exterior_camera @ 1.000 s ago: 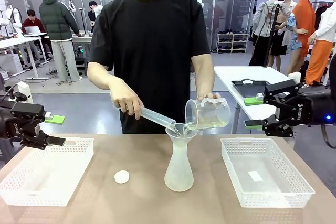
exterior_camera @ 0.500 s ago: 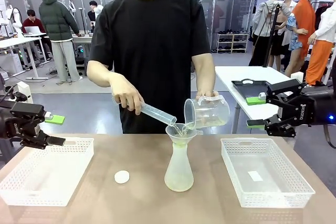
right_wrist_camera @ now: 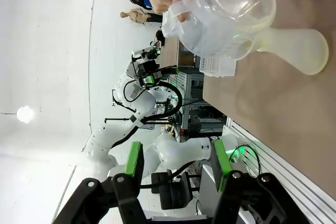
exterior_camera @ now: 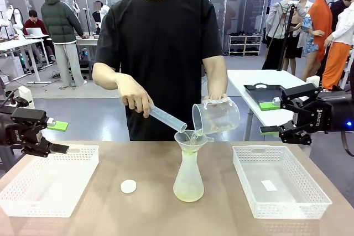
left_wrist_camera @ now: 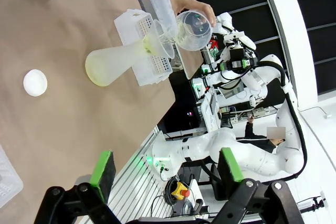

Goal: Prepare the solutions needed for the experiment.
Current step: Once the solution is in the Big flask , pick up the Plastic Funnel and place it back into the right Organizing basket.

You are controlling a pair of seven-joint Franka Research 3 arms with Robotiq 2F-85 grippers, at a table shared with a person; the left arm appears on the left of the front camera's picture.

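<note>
While the solutions [exterior_camera: 188,193] are sitting as a shallow yellow-green pool at the bottom of the frosted conical flask [exterior_camera: 188,172], which is standing near the middle of the table [exterior_camera: 138,161], more liquid is running into the funnel [exterior_camera: 192,139] in its neck. One of the person's hands [exterior_camera: 134,96] is tilting a graduated cylinder [exterior_camera: 166,118] and the other hand [exterior_camera: 215,100] is tipping a clear beaker [exterior_camera: 217,118], so two pours are meeting in one small cone. Judging from this, the funnel is risking an overflow if either pour is coming too fast, and a knock from the beaker's lip could be toppling the narrow-necked flask. A white cap [exterior_camera: 128,186] is lying near the flask, toward the left edge, where a spill could be reaching it. The left gripper [exterior_camera: 61,137] is hovering spread and empty over the left basket [exterior_camera: 66,147]; the right gripper [exterior_camera: 267,118] is hanging beyond the far right corner, above the right basket [exterior_camera: 260,147], jaws parted and empty. Either arm swinging inward now would be endangering the person's forearms and the pour
</note>
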